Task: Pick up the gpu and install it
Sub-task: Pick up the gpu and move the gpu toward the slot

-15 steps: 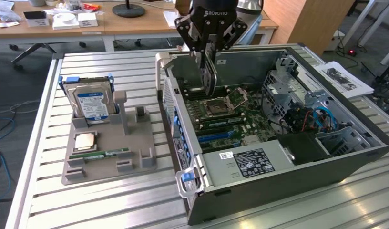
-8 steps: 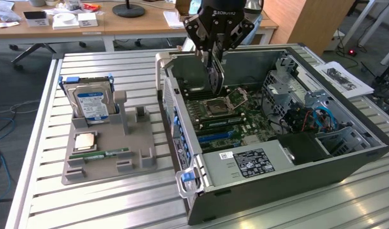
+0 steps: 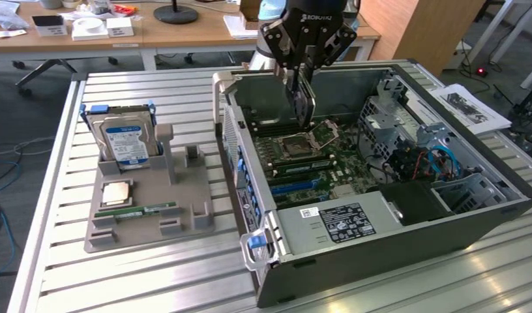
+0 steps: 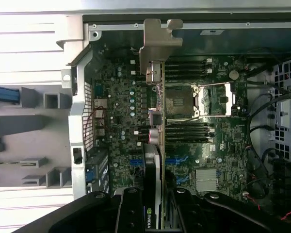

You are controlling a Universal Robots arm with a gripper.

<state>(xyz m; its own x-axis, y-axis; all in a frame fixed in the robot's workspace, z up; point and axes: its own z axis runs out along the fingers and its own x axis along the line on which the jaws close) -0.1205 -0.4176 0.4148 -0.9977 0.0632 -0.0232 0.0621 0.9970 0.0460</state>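
My gripper [image 3: 301, 73] hangs over the open computer case [image 3: 474, 215], shut on the gpu [image 3: 299, 103]. The card is held on edge, dark face showing, its lower end well above the motherboard [image 3: 323, 171] near the CPU socket [image 3: 302, 142]. In the wrist view the gpu [image 4: 154, 160] is seen edge-on between my fingers [image 4: 131, 213], with its silver end bracket [image 4: 155, 46] pointing toward the case's rear wall. The blue expansion slots [image 4: 136, 164] lie below the card on the board.
A grey fixture tray [image 3: 183, 218] stands at the exterior view's left of the case. It carries an upright hard drive [image 3: 125, 140], a CPU [image 3: 117, 192] and a RAM stick [image 3: 146, 210]. Drive cages and cables [image 3: 422, 160] fill the case's right side. A paper sheet [image 3: 471, 107] lies on the slatted table.
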